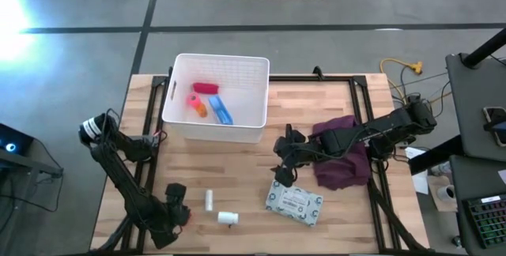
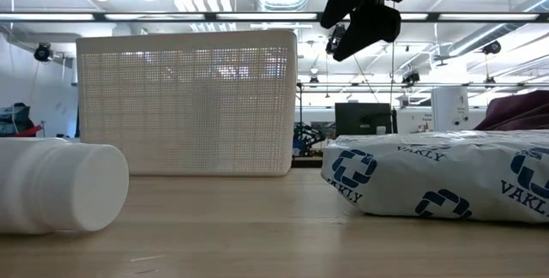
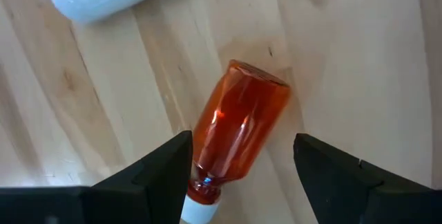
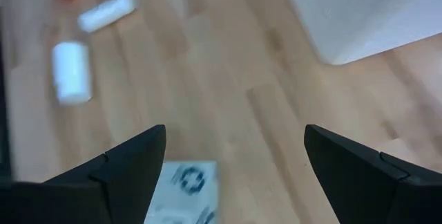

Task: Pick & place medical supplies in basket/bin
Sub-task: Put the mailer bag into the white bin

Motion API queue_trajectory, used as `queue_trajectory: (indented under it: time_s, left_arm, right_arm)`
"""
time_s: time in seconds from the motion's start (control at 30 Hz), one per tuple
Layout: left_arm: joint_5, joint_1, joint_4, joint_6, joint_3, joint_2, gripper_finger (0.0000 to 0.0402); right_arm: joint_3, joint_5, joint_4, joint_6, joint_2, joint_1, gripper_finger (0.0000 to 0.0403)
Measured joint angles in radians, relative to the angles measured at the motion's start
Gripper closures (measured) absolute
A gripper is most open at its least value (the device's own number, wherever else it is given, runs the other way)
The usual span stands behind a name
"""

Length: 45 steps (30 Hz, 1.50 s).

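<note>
An orange-red bottle [image 3: 238, 131] with a white cap lies on its side on the table. My left gripper [image 3: 242, 140] is open above it, one finger on each side of its cap end; in the high view my left gripper [image 1: 175, 208] hides the bottle. My right gripper [image 1: 285, 157] hangs open above the table, beside the pale wipes pack [image 1: 294, 202], which lies flat. The right gripper [image 2: 364, 8] is well clear of the pack [image 2: 437, 184]. The white basket [image 1: 178, 118] holds a red, a pink-orange and a blue item.
A white tube [image 1: 209, 200] and a white bottle [image 1: 228, 218] lie on their sides between my left gripper and the wipes pack. A dark maroon cloth [image 1: 344, 161] lies under my right arm. The basket stands at the far side, left of centre.
</note>
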Motion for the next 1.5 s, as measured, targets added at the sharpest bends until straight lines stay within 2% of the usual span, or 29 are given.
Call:
queue_trajectory:
  time_s: [0.13,0.27,0.4,0.6,0.7,0.87,0.97,1.07,1.17,1.3,1.43,1.5]
  left_arm:
    - [-0.007,0.001,-0.015,0.004,0.001,-0.002,0.0171]
    - [-0.011,0.001,-0.024,0.004,0.001,-0.013,0.0171]
    - [-0.059,0.026,0.021,0.003,0.002,-0.020,0.0171]
    - [-0.057,0.195,0.062,-0.015,0.001,-0.056,0.0184]
    - [-0.055,0.301,0.183,-0.047,0.000,-0.082,0.0194]
    - [-0.058,0.453,0.453,-0.218,0.001,-0.094,0.0197]
    - [-0.067,0.491,0.668,-0.350,0.000,-0.078,0.0200]
    - [-0.158,0.491,0.770,-0.452,0.020,-0.024,0.0219]
    - [-0.222,0.482,0.763,-0.547,0.084,0.062,0.0250]
    - [-0.208,0.480,0.762,-0.633,0.244,0.233,0.0295]
    - [-0.129,0.474,0.732,-0.659,0.496,0.438,0.0332]
    - [-0.126,0.466,0.621,-0.675,0.661,0.547,0.0346]
  right_arm:
    - [0.000,-0.151,-0.069,-0.001,0.000,0.046,0.0069]
    - [-0.005,-0.273,-0.173,0.068,0.000,0.124,0.0069]
    - [-0.023,-0.290,-0.177,0.144,0.000,0.187,0.0069]
    - [-0.072,-0.280,-0.154,0.234,-0.001,0.177,0.0069]
    - [-0.119,-0.294,-0.139,0.239,-0.001,0.159,0.0069]
    - [-0.227,-0.398,-0.033,0.245,-0.002,0.126,0.0069]
    - [-0.290,-0.466,0.046,0.210,-0.004,0.118,0.0069]
    - [-0.345,-0.510,0.102,0.147,-0.004,0.110,0.0069]
    - [-0.397,-0.533,0.143,0.081,-0.007,0.107,0.0069]
    - [-0.452,-0.547,0.199,0.005,-0.017,0.105,0.0069]
    - [-0.480,-0.550,0.260,-0.036,-0.022,0.103,0.0069]
    - [-0.484,-0.553,0.270,-0.056,-0.023,0.105,0.0069]
